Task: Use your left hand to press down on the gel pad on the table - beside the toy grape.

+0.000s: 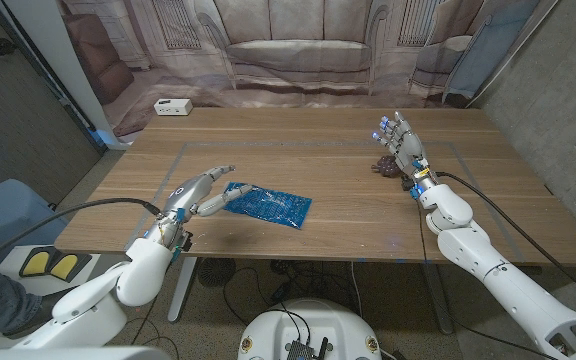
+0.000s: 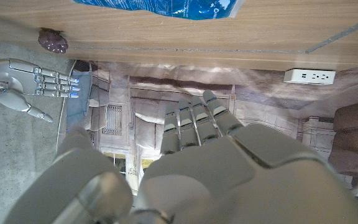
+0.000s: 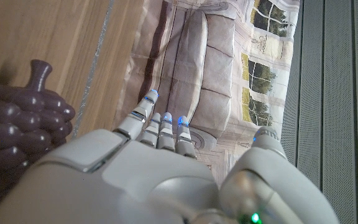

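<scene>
While the blue gel pad [image 1: 267, 205] is lying flat on the wooden table [image 1: 348, 215], left of centre, I am reading its long axis as running from the robot's left, farther end, toward the right, nearer end, at a slight slant. In the left wrist view its near edge is being cut off by the frame [image 2: 160, 7]. I am keeping the left hand [image 1: 200, 190] at the pad's left end, fingers extended and holding nothing; the fingertips are hovering well above the pad, not touching it. In its own wrist view [image 2: 194, 127] the fingers are lying close together. The toy grape [image 1: 385, 165] is sitting well apart from the pad, toward the right side, partly hidden behind the right hand [image 1: 399, 143]. That hand is pointing forward, held level, just beside the grape with fingers spread, gripping nothing. A white power strip [image 1: 172, 106] is resting at the far left edge.
</scene>
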You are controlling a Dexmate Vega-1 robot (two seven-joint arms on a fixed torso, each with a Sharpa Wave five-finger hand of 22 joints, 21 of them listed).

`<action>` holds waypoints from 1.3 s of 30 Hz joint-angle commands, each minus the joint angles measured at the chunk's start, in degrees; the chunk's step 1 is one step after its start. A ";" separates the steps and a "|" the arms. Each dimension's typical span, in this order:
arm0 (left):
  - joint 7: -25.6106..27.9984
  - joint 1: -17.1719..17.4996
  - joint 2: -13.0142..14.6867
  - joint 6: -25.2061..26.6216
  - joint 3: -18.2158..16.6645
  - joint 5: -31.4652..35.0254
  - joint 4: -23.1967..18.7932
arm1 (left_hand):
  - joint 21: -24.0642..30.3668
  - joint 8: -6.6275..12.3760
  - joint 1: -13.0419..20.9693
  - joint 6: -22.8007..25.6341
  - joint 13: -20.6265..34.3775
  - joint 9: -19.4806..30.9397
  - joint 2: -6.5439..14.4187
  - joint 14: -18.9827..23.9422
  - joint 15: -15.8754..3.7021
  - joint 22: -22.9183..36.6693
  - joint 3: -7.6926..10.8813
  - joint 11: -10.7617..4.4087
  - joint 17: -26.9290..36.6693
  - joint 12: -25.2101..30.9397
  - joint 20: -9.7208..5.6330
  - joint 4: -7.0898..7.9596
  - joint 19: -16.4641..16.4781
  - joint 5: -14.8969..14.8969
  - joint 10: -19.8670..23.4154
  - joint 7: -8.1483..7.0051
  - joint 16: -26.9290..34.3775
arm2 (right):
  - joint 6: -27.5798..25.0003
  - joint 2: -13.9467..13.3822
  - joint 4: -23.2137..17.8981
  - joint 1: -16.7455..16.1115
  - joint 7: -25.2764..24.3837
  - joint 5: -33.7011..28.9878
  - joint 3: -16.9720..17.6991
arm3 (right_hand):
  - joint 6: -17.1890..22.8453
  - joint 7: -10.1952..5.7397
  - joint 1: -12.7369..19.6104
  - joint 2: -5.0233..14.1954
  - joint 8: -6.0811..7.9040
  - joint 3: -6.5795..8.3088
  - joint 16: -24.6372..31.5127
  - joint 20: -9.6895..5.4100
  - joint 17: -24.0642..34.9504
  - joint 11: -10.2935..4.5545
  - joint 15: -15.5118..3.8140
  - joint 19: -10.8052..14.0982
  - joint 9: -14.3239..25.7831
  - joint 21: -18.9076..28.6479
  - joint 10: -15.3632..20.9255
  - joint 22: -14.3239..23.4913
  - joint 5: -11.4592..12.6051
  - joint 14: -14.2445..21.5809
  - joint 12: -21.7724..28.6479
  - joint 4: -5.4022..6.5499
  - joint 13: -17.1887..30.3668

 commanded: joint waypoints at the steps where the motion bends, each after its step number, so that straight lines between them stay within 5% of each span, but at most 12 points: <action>1: -3.20 -0.54 2.14 2.55 0.33 0.52 -2.14 | -0.17 -0.04 0.72 0.51 0.12 0.30 0.09 0.16 -0.29 0.09 0.07 -0.22 0.15 -0.28 0.23 -0.41 0.26 -0.25 0.01 -0.14 -0.11 | -0.44 -0.07 0.46 0.35 0.89 0.66 0.00 | 0.26 0.24 0.03 0.45 0.09 0.10 -0.11 -0.15 0.09 -0.16 -0.21 0.19 0.24 -0.12 -0.04 0.13 0.29 0.04 -0.02 -0.19 0.09; 26: -13.04 -3.99 7.37 11.24 3.42 -1.58 -5.73 | -0.68 -0.34 0.65 0.25 0.15 0.33 0.41 0.30 -0.19 0.13 0.00 -0.44 0.18 -0.50 0.27 -0.47 0.69 -0.48 0.07 0.25 -0.18 | -0.50 -0.24 1.00 0.29 1.81 1.43 0.28 | -0.17 0.32 0.44 1.02 -0.10 0.36 -0.40 -0.27 0.07 -0.40 -0.11 0.00 0.25 -0.35 -0.38 0.10 0.35 -0.43 -0.21 -0.44 0.14; 39: -12.52 -6.28 9.15 11.20 6.55 -1.98 -4.65 | -0.79 0.08 0.29 1.98 0.18 0.35 0.65 1.53 -0.45 0.16 -0.18 -0.73 0.20 -0.11 0.21 -0.39 2.00 -0.68 1.73 0.30 0.09 | 0.00 -0.17 1.17 -0.15 1.81 1.45 0.43 | -0.02 0.21 0.44 0.93 -0.04 0.27 -0.43 -0.01 0.09 -0.42 -0.10 -0.22 0.26 -0.47 -0.15 0.10 0.29 -0.45 -0.13 -0.56 0.16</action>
